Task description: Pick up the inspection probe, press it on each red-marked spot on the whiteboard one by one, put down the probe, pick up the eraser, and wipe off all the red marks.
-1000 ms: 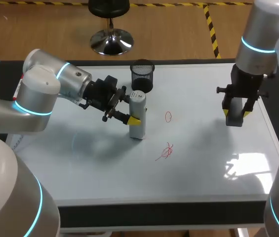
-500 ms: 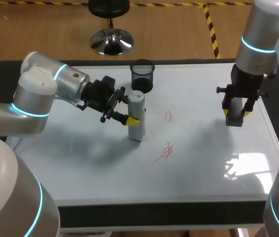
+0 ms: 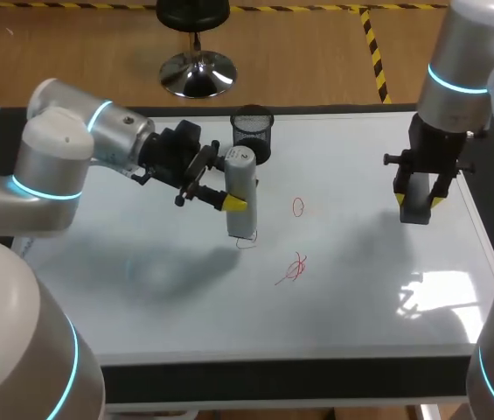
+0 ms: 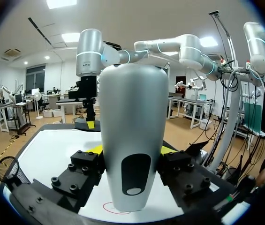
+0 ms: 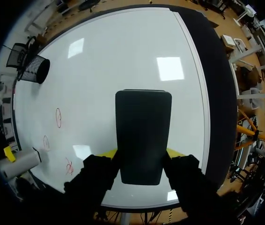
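Observation:
My left gripper (image 3: 240,201) is shut on the grey inspection probe (image 3: 240,188) and holds it upright just above the whiteboard (image 3: 142,262). A small red mark (image 3: 247,242) lies right under the probe's tip. A red circle (image 3: 298,206) and a red scribble (image 3: 295,267) lie to its right. In the left wrist view the probe (image 4: 133,140) fills the space between the fingers, with a red mark (image 4: 116,208) below it. My right gripper (image 3: 418,199) is shut on the dark eraser (image 3: 414,203) above the board's right side. The right wrist view shows the eraser (image 5: 143,136) and the three marks (image 5: 58,117) to one side of it.
A black mesh cup (image 3: 251,134) stands at the board's far edge, just behind the probe. The whiteboard's right edge (image 3: 483,236) runs close to my right gripper.
My left gripper has lifted the probe and drawn it slightly back, uncovering a small red mark beneath it. The right arm has not moved.

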Robot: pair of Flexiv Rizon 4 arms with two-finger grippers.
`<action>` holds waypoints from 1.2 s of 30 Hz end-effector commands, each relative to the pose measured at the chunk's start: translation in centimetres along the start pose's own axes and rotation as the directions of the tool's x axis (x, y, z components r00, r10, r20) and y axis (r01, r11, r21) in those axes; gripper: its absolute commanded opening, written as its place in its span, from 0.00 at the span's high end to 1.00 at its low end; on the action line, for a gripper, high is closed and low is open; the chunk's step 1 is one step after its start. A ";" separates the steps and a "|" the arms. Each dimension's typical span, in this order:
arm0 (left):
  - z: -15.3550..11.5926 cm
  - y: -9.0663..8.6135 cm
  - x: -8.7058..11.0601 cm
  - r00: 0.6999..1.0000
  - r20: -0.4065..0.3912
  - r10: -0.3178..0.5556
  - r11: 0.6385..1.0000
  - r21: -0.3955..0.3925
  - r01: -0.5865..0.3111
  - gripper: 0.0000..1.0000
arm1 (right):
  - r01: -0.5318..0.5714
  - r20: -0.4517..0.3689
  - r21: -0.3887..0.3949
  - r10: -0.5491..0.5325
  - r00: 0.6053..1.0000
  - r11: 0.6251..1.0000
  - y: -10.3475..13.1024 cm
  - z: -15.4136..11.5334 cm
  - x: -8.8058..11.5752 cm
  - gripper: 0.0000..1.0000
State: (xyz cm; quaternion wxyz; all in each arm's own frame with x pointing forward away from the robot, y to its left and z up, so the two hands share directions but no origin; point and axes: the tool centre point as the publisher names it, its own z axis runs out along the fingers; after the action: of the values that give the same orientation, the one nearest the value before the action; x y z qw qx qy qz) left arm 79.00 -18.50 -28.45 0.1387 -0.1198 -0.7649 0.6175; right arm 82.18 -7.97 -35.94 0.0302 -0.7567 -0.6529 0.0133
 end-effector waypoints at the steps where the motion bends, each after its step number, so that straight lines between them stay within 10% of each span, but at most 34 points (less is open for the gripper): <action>1: -0.4 -0.3 0.7 1.000 0.009 -0.014 1.000 -0.009 0.014 1.00 | 0.001 0.000 -0.001 -0.001 1.000 1.000 0.0 -0.1 -0.1 1.00; 36: -7.2 -0.8 -1.8 1.000 0.006 0.003 1.000 0.011 -0.003 1.00 | 0.001 0.000 -0.001 -0.001 1.000 1.000 0.0 -0.1 -0.1 1.00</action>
State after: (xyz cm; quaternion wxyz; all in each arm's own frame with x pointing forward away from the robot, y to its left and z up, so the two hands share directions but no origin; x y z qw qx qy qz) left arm 82.57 -13.29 -26.49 0.1321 -0.1144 -0.7645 0.6205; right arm 82.17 -7.98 -35.92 0.0304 -0.7567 -0.6529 0.0133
